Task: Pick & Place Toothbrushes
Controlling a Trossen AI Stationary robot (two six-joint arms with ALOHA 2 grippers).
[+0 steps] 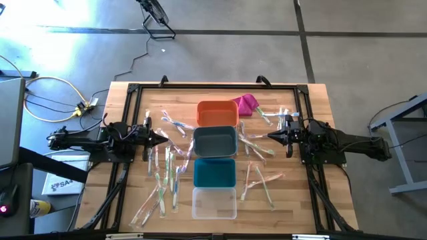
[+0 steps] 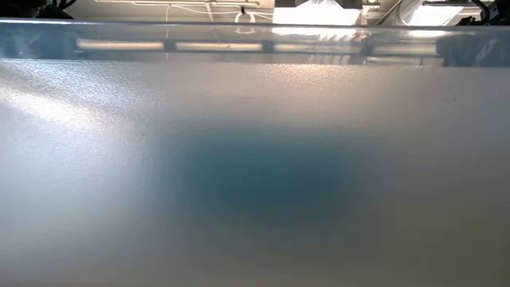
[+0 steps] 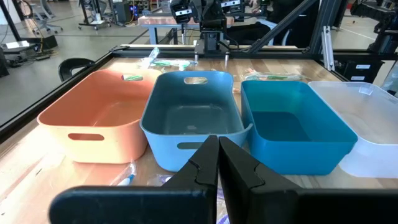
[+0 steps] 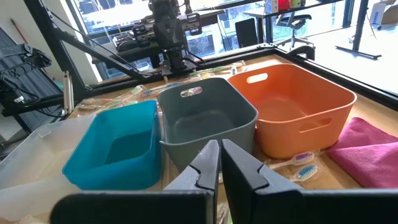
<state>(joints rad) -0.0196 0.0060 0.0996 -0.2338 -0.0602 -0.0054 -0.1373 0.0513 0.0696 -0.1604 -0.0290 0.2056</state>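
Several wrapped toothbrushes lie flat on the wooden table on both sides of a row of bins: one scatter on the left [image 1: 163, 177], another on the right [image 1: 257, 150]. In the right wrist view two lie in front of the orange bin [image 4: 298, 163]. My left gripper [image 1: 167, 138] hovers shut at the left of the grey bin, pointing at it. My right gripper [image 1: 269, 137] hovers shut at the right of the grey bin, pointing back at it. Neither holds anything.
The bins stand in a row down the table's middle: orange [image 1: 217, 113] at the far end, then grey [image 1: 215, 142], teal [image 1: 214, 173] and clear [image 1: 214, 203]. A magenta cloth [image 1: 247, 104] lies beside the orange bin. The clear bin's wall [image 2: 255, 175] fills the low view.
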